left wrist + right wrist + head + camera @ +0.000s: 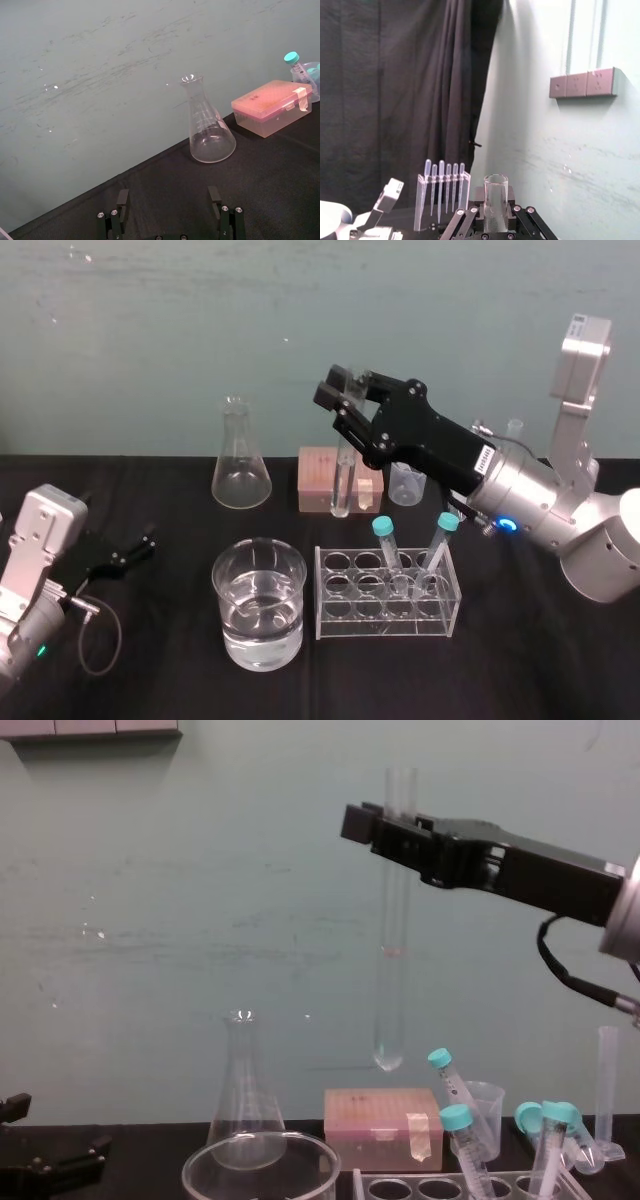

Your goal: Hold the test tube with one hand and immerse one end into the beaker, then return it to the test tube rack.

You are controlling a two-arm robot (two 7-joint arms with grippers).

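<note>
My right pincer [393, 828] is clamped on the upper part of the test tube [389, 970], holding it upright in the air over the middle of the counter [160, 680], with its rounded end well above the pink box [318, 478] by the back edge. Nearer the front edge, the beaker [260, 605], holding water, stands just beside the test tube rack [321, 592], where two teal-capped tubes [384, 540] lean. A flask [240, 465] stands behind the beaker. My left pincer [138, 546] rests by the left edge, fingers apart and empty.

Right gripper [338, 398] black, 2 fingers; silver joint [530, 495]; blue ring light [507, 525]
</note>
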